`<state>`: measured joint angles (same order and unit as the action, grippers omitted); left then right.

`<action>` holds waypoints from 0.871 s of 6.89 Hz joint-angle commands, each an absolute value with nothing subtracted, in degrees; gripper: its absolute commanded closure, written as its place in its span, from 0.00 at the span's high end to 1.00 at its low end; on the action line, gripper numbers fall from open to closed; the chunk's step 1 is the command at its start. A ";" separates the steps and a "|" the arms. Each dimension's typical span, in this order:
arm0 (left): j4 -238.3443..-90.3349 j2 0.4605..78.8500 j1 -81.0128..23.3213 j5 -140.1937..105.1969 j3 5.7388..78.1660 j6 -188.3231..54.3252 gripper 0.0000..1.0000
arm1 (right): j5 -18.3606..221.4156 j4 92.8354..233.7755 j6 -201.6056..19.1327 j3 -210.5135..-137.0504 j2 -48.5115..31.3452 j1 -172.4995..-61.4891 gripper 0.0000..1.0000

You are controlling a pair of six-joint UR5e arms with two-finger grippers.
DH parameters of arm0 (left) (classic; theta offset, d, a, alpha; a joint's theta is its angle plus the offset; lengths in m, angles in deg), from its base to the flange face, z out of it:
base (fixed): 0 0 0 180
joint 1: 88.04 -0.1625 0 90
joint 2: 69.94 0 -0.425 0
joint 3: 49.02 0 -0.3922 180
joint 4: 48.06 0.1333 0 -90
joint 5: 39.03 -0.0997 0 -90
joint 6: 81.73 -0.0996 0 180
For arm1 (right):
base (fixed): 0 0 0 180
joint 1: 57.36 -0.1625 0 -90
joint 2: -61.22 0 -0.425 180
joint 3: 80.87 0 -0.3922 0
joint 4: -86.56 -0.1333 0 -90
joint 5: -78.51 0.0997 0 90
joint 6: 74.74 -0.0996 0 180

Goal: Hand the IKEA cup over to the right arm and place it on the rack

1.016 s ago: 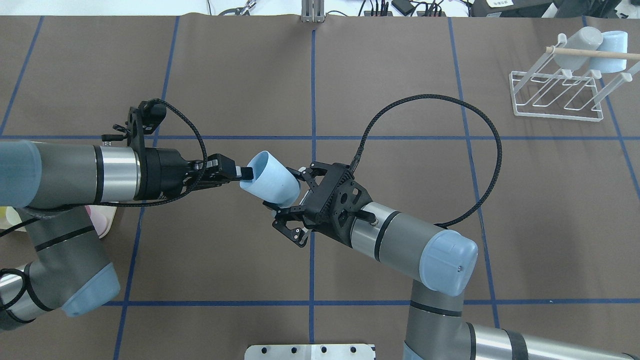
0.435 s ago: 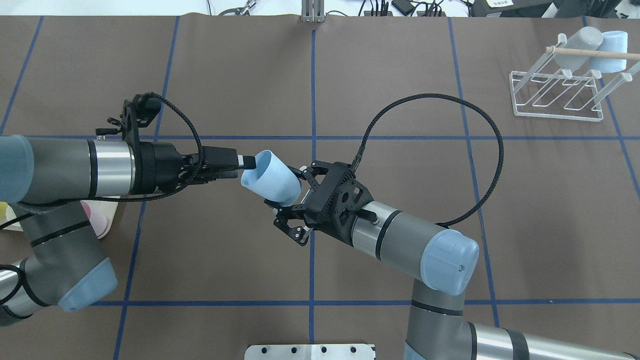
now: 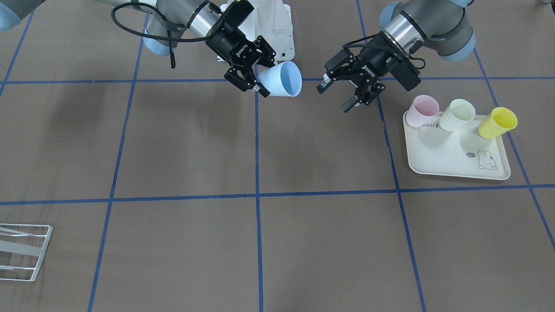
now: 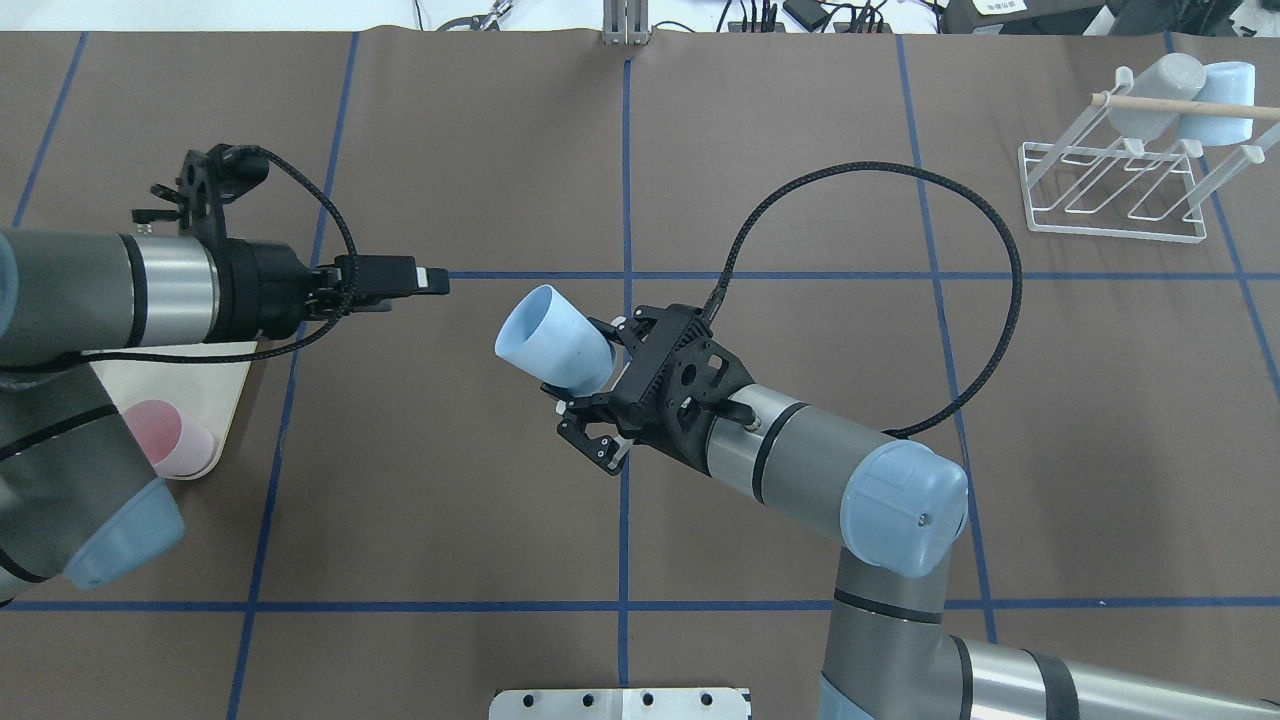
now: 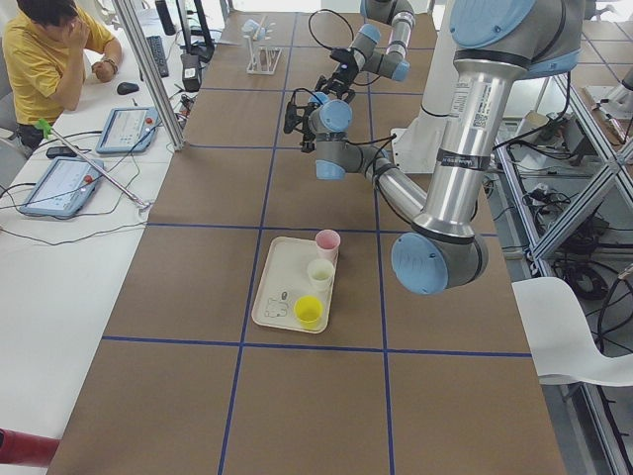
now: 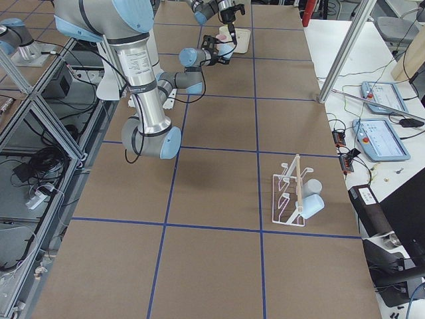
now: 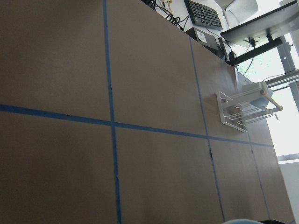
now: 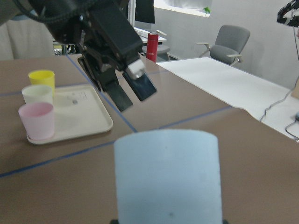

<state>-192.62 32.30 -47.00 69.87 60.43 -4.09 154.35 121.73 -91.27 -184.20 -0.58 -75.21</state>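
My right fingers [image 3: 241, 81] are clamped on the base end of the blue cup [image 4: 553, 340]. It hangs tipped on its side over the middle of the desk [image 4: 800, 150], mouth toward my left arm, plain blue inside. My left fingers [image 8: 140, 85] are spread apart, near the rim but not touching it. Over on my left, the tray [image 3: 455, 173] carries three in a row along one edge: pink cup [image 3: 422, 110], pale cup [image 3: 457, 115], yellow cup [image 3: 496, 122], all mouth up. Far right corner, the rack [image 4: 1112, 233] holds two on its pegs: a grey-white cup [image 4: 1165, 75] and a light blue cup [image 4: 1228, 85], side by side.
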 commanded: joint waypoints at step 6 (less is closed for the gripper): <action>-178.93 14.53 -23.54 78.91 66.21 -54.74 1.00 | 154.97 185.19 -55.96 -199.86 0.14 -98.00 0.20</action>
<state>-178.70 15.96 -25.90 76.71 66.18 -52.35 154.96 176.68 -68.47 -198.07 0.05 -92.26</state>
